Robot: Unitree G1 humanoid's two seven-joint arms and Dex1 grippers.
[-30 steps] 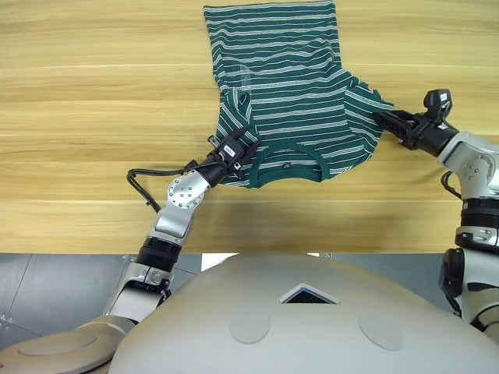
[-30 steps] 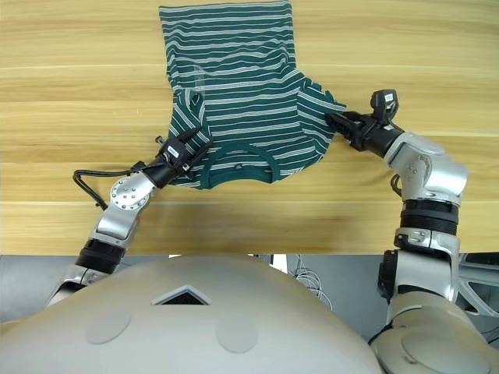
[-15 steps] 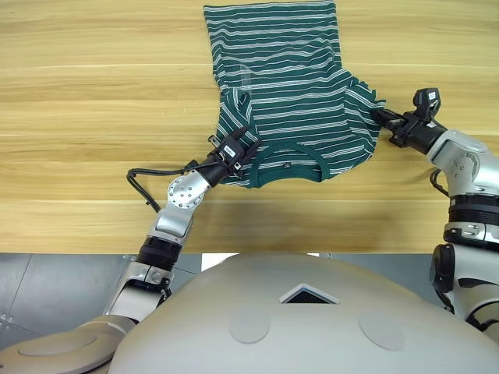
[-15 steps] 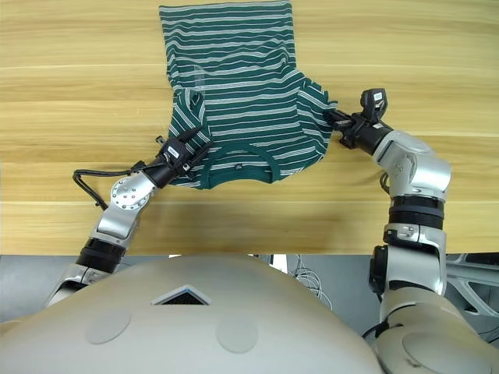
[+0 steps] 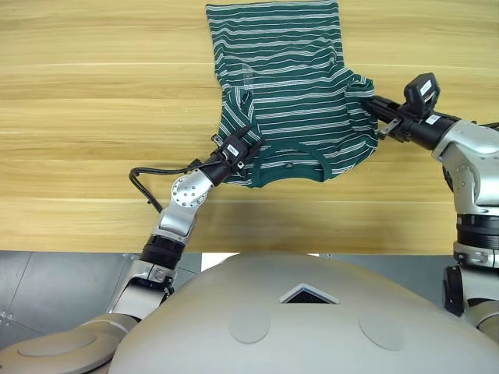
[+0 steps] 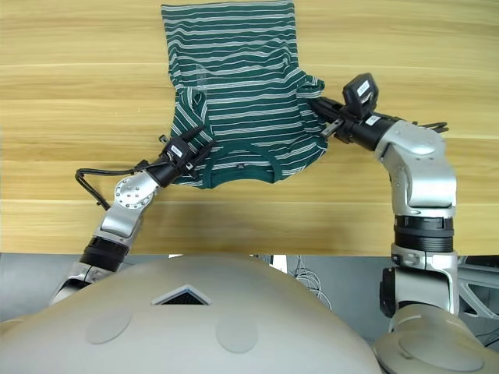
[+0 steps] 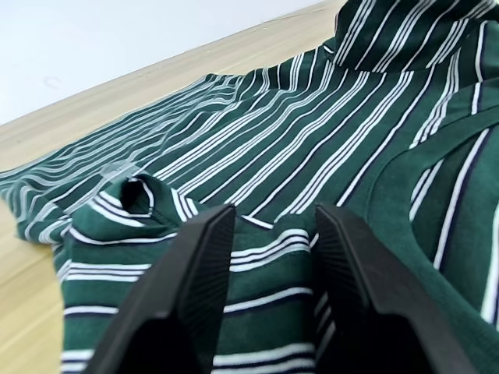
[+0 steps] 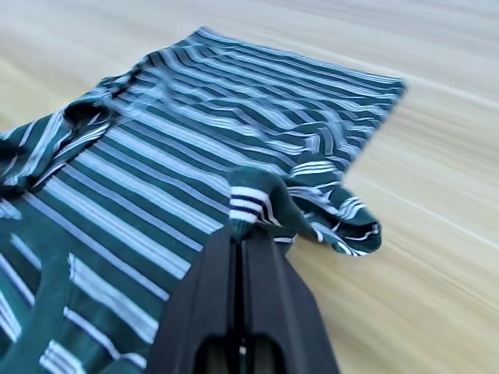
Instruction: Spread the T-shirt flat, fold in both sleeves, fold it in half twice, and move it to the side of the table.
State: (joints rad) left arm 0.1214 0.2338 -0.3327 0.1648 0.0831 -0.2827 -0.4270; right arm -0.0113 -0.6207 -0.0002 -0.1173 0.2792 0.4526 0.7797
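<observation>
Wooden light-brown table (image 5: 93,117): carries the shirt, far middle.
Green white-striped fabric T-shirt (image 5: 288,78): soft, light, limp; collar nearest; likely best taken by the sleeve hems.
Right gripper (image 8: 242,234): jaws pinched on right sleeve.
Left gripper (image 7: 269,226): jaws apart over left shoulder.

Both eye views look down on the table (image 5: 93,93); wrist cameras hug the T-shirt (image 5: 284,70).

The T-shirt (image 5: 284,86) is showing dark green cloth crossed by thin white stripes. The counter (image 5: 93,93) is showing pale wood grain in long planks. The left tool (image 5: 246,145) and the right tool (image 5: 373,106) are showing black fingers.
</observation>
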